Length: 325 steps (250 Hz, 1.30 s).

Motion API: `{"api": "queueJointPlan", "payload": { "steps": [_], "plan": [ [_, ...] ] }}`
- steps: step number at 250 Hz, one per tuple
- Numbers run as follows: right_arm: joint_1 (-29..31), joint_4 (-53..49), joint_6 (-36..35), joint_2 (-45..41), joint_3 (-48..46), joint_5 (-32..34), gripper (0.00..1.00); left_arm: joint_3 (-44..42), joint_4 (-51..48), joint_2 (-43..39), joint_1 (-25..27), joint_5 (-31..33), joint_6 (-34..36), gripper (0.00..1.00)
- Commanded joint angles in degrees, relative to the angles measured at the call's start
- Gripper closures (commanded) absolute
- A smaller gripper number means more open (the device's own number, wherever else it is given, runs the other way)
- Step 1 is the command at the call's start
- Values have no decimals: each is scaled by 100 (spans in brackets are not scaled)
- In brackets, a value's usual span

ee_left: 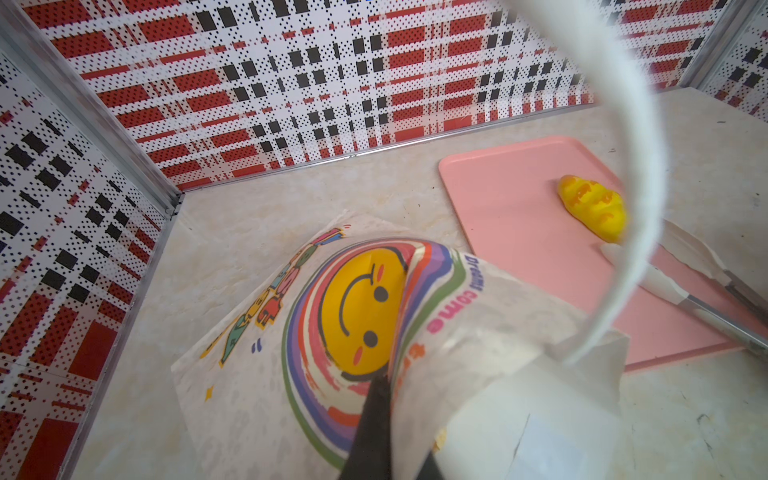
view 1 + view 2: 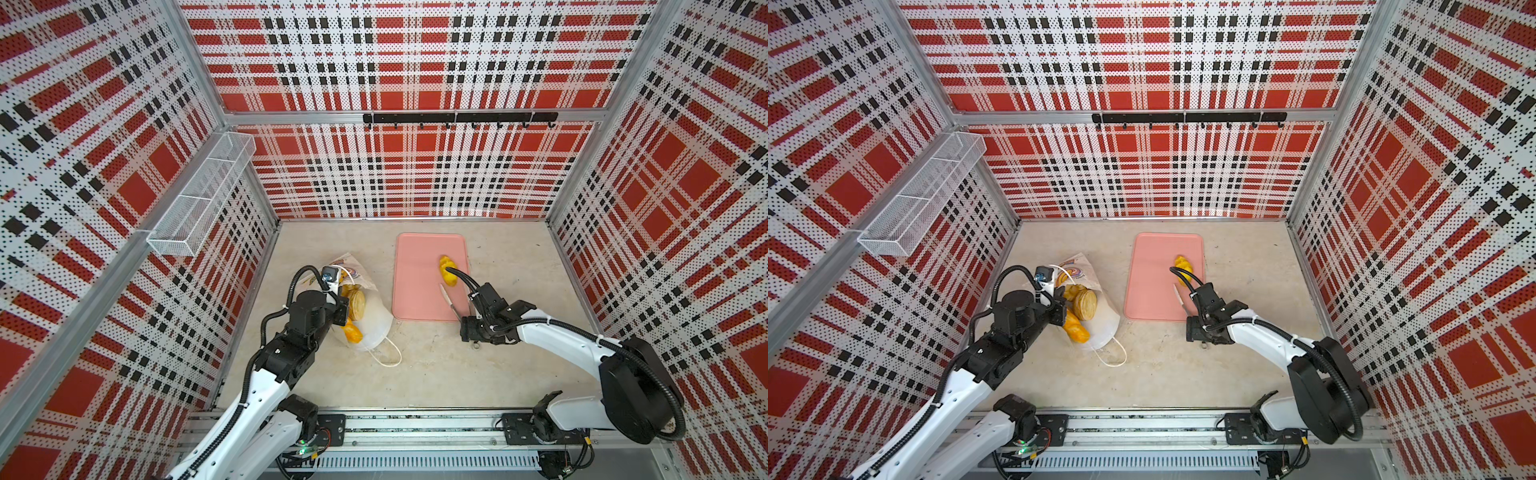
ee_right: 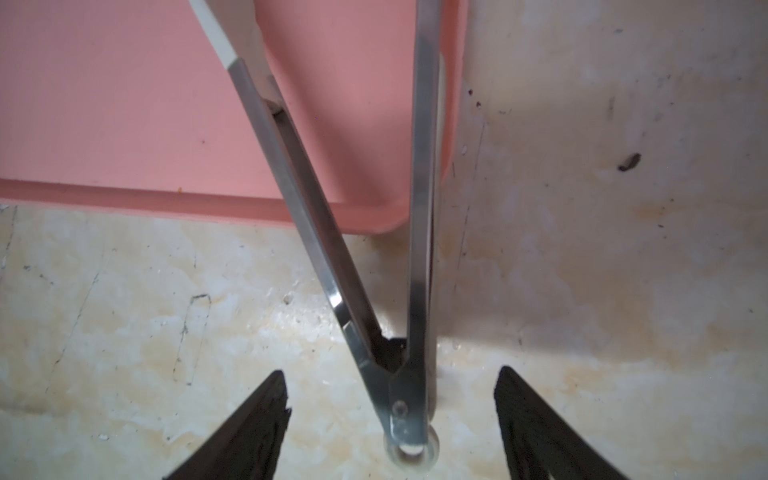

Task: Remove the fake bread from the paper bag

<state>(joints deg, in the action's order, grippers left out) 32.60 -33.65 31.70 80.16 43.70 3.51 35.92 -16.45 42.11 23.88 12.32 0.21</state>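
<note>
The left end effector (image 1: 395, 415) is shut on the rim of the bag (image 2: 376, 320). In its wrist view we see only one dark finger (image 1: 370, 428) pressed against a fold of printed paper; the opposite finger is covered by that fold. In both top views the arm's wrist blocks the grip itself. The bag lies on the tabletop (image 2: 436, 374). Right beside the left end effector, bread (image 2: 353, 307) shows in the bag's opening: a round brown bun (image 2: 1086, 304) and, below it, a long loaf (image 2: 1075, 328). We cannot tell whether that loaf is partly outside the paper. More golden pieces sit behind the bun, but their shapes and number are hidden. A blurred white cord handle (image 1: 640, 199) sweeps across the left wrist view and cuts off part of the pink tray (image 1: 519, 216).

The right end effector (image 3: 391, 370) has its fingers apart, with clear gaps on both sides of the tongs (image 3: 299, 199) lying between them. The tongs' hinge end sits on the tabletop between the fingers, and their arms spread out over the tray. Their tips are cut off in the right wrist view. Ahead of the right end effector, past the tongs, a yellow loaf (image 2: 448, 271) lies on the tray, partly crossed in both top views by the arm's black cable (image 2: 463, 277).
</note>
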Motion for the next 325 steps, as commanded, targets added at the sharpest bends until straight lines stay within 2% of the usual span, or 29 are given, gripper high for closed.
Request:
{"api": "queueJointPlan", "payload": {
  "steps": [1, 51, 79, 100, 116, 176, 227, 256, 287, 325],
  "plan": [
    [151, 467, 145, 289, 10, 390, 21, 3, 187, -45, 51, -84, -80, 100],
    [229, 631, 45, 844, 245, 592, 28, 3, 191, -28, 62, -79, -80, 100],
    [229, 538, -41, 1009, 366, 676, 38, 5, 188, -15, 70, -68, -71, 100],
    [231, 470, -63, 1019, 379, 672, 51, 3, 185, -28, 73, -63, -66, 100],
    [238, 353, -63, 955, 376, 676, 60, 11, 180, -36, 65, -53, -57, 100],
    [246, 46, 18, -140, 43, 814, 76, 14, 197, -10, 71, -103, -66, 100],
    [166, -506, -169, -1210, 165, 1047, 77, 11, 195, -1, 79, -96, -79, 100],
    [-338, -634, -470, -1449, 342, 817, 77, 16, 195, -10, 74, -98, -75, 100],
    [-1172, -461, -941, -1221, 520, 356, 77, 16, 199, -10, 76, -103, -78, 100],
    [-1860, 31, -1443, -298, 720, 101, 78, 13, 186, -11, 76, -112, -74, 100]
  ]
}}
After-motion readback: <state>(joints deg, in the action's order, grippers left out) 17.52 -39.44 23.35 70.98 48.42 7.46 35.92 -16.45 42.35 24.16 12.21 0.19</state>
